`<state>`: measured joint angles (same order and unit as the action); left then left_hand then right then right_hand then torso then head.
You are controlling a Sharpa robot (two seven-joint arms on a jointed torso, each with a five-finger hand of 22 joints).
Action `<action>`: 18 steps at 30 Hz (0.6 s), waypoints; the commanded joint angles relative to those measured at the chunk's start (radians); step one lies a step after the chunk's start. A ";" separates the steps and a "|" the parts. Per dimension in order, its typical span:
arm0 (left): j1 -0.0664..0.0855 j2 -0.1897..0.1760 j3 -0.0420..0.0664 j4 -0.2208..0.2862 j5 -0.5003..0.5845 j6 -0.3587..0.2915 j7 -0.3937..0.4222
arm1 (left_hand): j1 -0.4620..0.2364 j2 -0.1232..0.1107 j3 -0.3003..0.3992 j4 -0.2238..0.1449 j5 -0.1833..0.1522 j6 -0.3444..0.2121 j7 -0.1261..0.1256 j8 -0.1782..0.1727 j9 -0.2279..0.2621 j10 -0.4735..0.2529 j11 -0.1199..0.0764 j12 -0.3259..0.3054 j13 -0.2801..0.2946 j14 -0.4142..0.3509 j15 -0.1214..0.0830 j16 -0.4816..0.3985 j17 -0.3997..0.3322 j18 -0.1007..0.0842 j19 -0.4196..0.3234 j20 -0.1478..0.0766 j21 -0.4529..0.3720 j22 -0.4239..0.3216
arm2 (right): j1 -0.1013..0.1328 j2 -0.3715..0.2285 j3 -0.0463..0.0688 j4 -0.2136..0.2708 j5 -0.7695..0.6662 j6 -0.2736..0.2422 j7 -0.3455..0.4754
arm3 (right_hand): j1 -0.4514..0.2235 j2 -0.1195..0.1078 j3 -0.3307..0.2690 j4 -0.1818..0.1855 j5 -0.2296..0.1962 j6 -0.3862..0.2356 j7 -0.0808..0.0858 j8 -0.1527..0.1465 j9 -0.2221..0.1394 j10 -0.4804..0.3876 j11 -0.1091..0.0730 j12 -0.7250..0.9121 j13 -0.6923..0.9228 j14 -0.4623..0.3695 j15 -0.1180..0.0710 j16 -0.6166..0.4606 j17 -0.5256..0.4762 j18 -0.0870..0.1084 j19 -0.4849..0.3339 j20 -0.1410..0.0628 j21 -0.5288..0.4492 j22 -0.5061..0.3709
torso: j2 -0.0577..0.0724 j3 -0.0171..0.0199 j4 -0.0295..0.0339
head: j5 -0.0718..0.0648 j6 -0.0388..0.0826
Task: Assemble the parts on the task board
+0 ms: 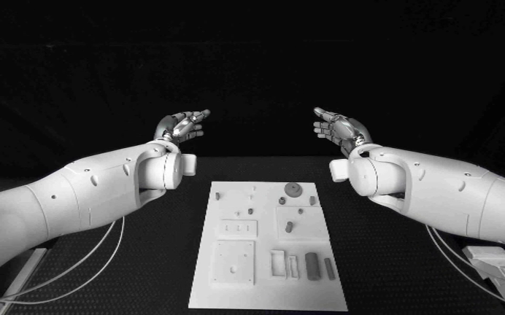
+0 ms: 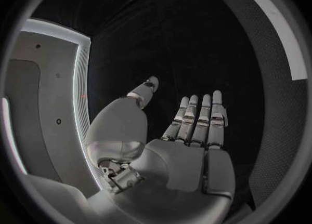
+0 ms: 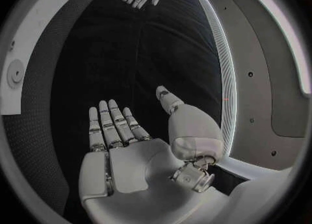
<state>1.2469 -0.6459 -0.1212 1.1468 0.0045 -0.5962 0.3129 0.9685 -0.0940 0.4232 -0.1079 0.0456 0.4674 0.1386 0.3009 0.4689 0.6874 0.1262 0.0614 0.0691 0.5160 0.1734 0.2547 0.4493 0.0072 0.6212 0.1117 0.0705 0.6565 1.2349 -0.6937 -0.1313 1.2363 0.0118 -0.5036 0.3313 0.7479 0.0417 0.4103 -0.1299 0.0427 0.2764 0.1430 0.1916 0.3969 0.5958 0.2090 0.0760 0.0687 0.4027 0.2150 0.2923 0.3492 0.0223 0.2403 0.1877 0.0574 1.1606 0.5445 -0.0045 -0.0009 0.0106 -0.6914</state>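
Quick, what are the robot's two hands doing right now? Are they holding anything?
Left hand: open, fingers stretched out, holding nothing.
Right hand: open too, fingers stretched out, holding nothing.

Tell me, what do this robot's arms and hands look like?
Two smooth white arms with rounded shells, small dark dots and thin pale cables trailing beneath. Each ends in a silvery metal hand, the left hand and right hand, with slim segmented fingers and a pale grey palm.

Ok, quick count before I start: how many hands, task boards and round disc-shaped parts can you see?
Hands: 2, the left hand and the right hand, both open and holding nothing
Task board: 1
Round disc part: 1, near the board's far end
Total: 4
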 commanded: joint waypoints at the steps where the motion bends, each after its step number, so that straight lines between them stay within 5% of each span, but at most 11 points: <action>1: 0.032 0.023 -0.014 -0.071 -0.002 0.150 -0.135 | 0.008 0.001 0.004 0.000 0.004 0.006 0.001 0.003 0.003 0.007 0.001 0.007 0.001 0.006 0.001 0.005 0.004 -0.007 0.007 -0.001 0.004 0.005 | 0.033 0.017 -0.018 -0.066 0.002 0.237 -0.132 | 0.063 -0.003 0.016 -0.043 0.007 0.040 0.091 0.033 0.041 0.043 0.012 0.016 0.006 0.045 0.013 0.034 0.022 0.015 0.056 0.012 0.017 0.136 | 0.000 -0.0001 -0.0001 | 0.000 0.000; 5: 0.060 0.042 -0.030 -0.129 -0.002 0.188 -0.174 | 0.014 0.008 0.004 -0.001 0.004 0.015 0.012 0.010 0.007 0.025 0.009 0.014 0.005 0.024 0.001 0.018 0.010 -0.007 0.018 -0.006 0.010 0.008 | 0.063 0.031 -0.038 -0.121 0.003 0.307 -0.174 | 0.116 -0.014 0.030 -0.101 0.007 0.126 0.103 0.092 0.111 0.098 0.019 0.043 0.016 0.102 0.028 0.066 0.035 0.032 0.119 0.010 0.036 0.168 | 0.000 -0.0001 -0.0001 | 0.000 0.000; 9: 0.075 0.053 -0.039 -0.162 -0.002 0.209 -0.195 | 0.040 0.023 0.014 -0.019 0.006 0.076 0.046 0.041 0.020 0.105 0.033 0.050 0.021 0.092 0.003 0.056 0.027 0.004 0.071 -0.026 0.035 0.018 | 0.082 0.040 -0.051 -0.155 0.004 0.351 -0.201 | 0.178 -0.025 0.054 -0.161 0.008 0.200 0.107 0.132 0.121 0.175 0.020 0.080 0.027 0.187 0.038 0.107 0.050 0.063 0.204 -0.003 0.061 0.166 | 0.000 -0.0001 -0.0001 | 0.000 0.000; 12: 0.076 0.053 -0.040 -0.164 -0.002 0.211 -0.197 | 0.084 0.034 0.033 -0.057 0.007 0.131 0.062 0.062 0.023 0.178 0.044 0.080 0.031 0.198 -0.003 0.110 0.047 0.022 0.140 -0.040 0.065 0.028 | 0.086 0.042 -0.054 -0.163 0.004 0.361 -0.207 | 0.242 -0.044 0.074 -0.163 0.008 0.265 0.100 0.160 0.126 0.243 0.011 0.109 0.037 0.263 0.012 0.143 0.065 0.088 0.275 -0.011 0.081 0.162 | 0.000 -0.0001 -0.0001 | 0.000 0.000; 13: 0.075 0.027 -0.053 -0.129 -0.058 0.265 -0.163 | 0.113 0.044 0.053 -0.082 0.015 0.178 0.073 0.077 0.025 0.243 0.050 0.109 0.042 0.286 -0.012 0.152 0.067 0.043 0.199 -0.051 0.093 0.039 | 0.079 0.061 -0.054 -0.230 -0.591 0.266 -0.189 | 0.281 -0.055 0.086 -0.164 0.008 0.304 0.094 0.176 0.129 0.284 0.003 0.126 0.043 0.309 -0.005 0.165 0.075 0.102 0.315 -0.017 0.092 0.161 | -0.002 -0.0013 -0.0009 | 0.001 0.009; 18: 0.075 -0.017 -0.056 -0.063 -0.113 0.297 -0.144 | 0.161 0.061 0.102 -0.141 0.015 0.295 0.057 0.106 0.018 0.397 0.007 0.170 0.069 0.469 -0.084 0.240 0.126 0.074 0.355 -0.098 0.168 0.073 | 0.078 0.057 -0.054 -0.224 -0.805 0.265 -0.220 | 0.348 -0.085 0.132 -0.162 0.009 0.410 0.065 0.213 0.134 0.384 -0.033 0.161 0.053 0.458 -0.073 0.231 0.109 0.148 0.465 -0.029 0.138 0.157 | 0.001 0.0014 -0.0021 | 0.002 0.011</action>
<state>1.3195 -0.6566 -0.1788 1.0623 -0.0378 -0.3761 0.1510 1.1221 -0.0337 0.5215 -0.2401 0.0571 0.7481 0.1907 0.4032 0.4886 1.0684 0.1395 0.2258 0.1355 0.9646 0.0994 0.4860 0.5685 0.0635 0.9575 0.0195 0.2299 0.7254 1.3137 -0.6359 -0.1853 1.0061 -0.4242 -0.2372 0.1431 0.9947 -0.0087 0.4900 -0.2767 0.0465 0.5483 0.1627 0.3479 0.5142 0.8465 0.2080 0.1855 0.1053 0.6822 0.2070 0.4402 0.4180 0.1088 0.5304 0.1756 0.1421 1.3095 0.5440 -0.0047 -0.0017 0.0120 -0.6832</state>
